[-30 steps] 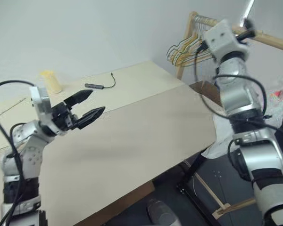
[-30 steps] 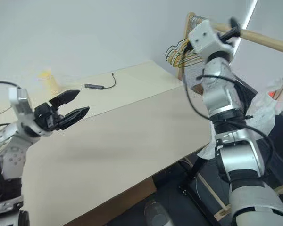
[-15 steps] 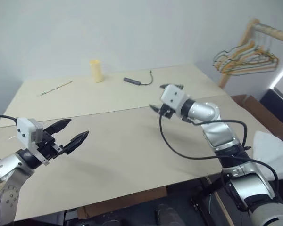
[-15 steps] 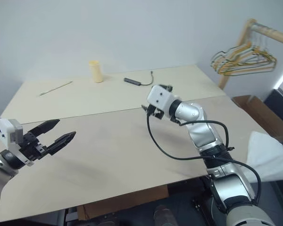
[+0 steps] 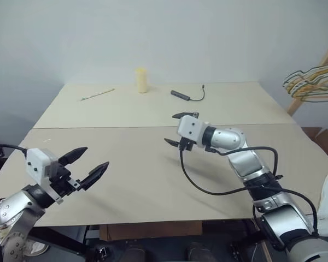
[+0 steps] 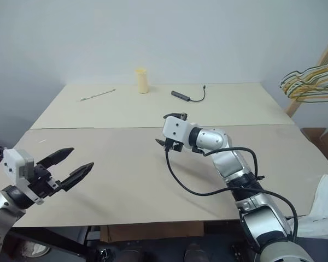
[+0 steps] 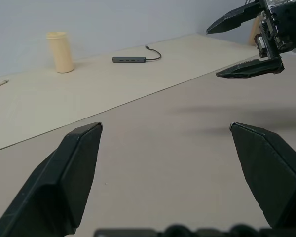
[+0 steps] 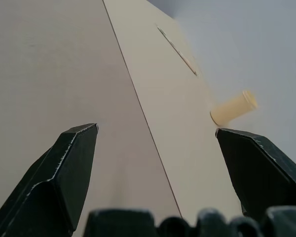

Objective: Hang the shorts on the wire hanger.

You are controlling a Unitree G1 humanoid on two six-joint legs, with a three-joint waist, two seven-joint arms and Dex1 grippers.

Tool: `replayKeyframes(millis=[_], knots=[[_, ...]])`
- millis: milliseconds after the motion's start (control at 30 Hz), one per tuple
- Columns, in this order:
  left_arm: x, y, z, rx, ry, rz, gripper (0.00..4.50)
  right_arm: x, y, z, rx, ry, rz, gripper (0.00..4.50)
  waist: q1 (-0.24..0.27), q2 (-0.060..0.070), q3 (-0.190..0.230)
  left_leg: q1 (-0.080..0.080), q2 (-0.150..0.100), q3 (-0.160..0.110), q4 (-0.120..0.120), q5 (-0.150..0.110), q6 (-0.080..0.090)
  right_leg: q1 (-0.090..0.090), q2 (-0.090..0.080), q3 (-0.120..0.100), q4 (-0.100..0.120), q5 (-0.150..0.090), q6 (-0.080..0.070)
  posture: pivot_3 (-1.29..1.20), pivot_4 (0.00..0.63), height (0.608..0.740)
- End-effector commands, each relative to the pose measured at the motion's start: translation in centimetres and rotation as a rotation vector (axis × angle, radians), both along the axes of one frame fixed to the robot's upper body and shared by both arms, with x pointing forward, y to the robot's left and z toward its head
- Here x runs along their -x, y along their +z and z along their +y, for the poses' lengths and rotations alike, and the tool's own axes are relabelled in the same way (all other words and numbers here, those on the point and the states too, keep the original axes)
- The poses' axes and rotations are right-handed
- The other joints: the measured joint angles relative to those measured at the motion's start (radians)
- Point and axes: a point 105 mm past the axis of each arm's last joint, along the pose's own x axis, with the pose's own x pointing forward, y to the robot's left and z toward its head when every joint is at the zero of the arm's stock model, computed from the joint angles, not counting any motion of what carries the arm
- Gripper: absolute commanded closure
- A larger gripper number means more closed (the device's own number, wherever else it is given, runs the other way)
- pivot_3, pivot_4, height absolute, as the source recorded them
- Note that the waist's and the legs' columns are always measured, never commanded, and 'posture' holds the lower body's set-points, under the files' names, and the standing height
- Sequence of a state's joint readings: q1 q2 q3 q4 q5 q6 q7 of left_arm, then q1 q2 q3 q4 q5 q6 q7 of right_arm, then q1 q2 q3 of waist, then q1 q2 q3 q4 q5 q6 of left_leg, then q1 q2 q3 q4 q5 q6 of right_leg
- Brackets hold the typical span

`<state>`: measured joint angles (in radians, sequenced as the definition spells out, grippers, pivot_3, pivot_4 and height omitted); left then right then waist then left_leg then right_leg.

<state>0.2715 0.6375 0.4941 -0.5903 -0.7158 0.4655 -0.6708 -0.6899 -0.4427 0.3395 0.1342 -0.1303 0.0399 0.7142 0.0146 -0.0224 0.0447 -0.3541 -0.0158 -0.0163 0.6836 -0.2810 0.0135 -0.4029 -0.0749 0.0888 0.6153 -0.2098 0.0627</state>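
My left gripper (image 5: 97,156) hovers open over the near left part of the table (image 5: 131,185), with nothing between its fingers. Above the middle of the table my right gripper (image 5: 169,129) also stands open and empty, pointing left; it appears in the left wrist view too, as the right gripper (image 7: 213,53). A white cloth (image 6: 323,204), probably the shorts, shows partly at the right edge, below table level and apart from both grippers. The wire hanger is out of view.
At the table's far side are a pale yellow cylinder (image 5: 141,79), a dark bar with a cable (image 5: 181,95) and a thin stick (image 5: 97,94). A bunch of yellow, green and beige hangers (image 5: 314,81) hangs on a wooden rack at the far right.
The camera has swung left to face the table. My right arm has come down from the rack to above the table's middle. The left gripper sank and drew back a little. Both stay open.
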Motion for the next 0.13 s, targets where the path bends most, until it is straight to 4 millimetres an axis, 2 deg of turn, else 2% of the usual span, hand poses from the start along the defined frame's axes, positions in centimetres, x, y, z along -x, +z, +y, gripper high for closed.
replayKeyframes(millis=[33,133], knots=[[-0.16,0.94,-0.76,-0.005,-0.033,-0.033,0.00,0.34,0.81,0.30,-0.010,0.017,-0.049,0.05,0.000,0.000,0.000,0.000,0.000,0.000,0.000,0.000,0.000,0.000,0.000,0.000,0.000,0.000,0.000,0.13,0.000,0.740],[-0.63,0.59,-0.66,-0.008,-0.030,-0.002,0.00,0.40,0.47,0.33,-0.004,0.011,-0.044,0.05,-0.001,0.000,0.000,0.000,0.000,0.000,0.000,0.000,0.000,0.000,0.000,0.000,0.000,0.000,0.000,0.13,0.000,0.740]])
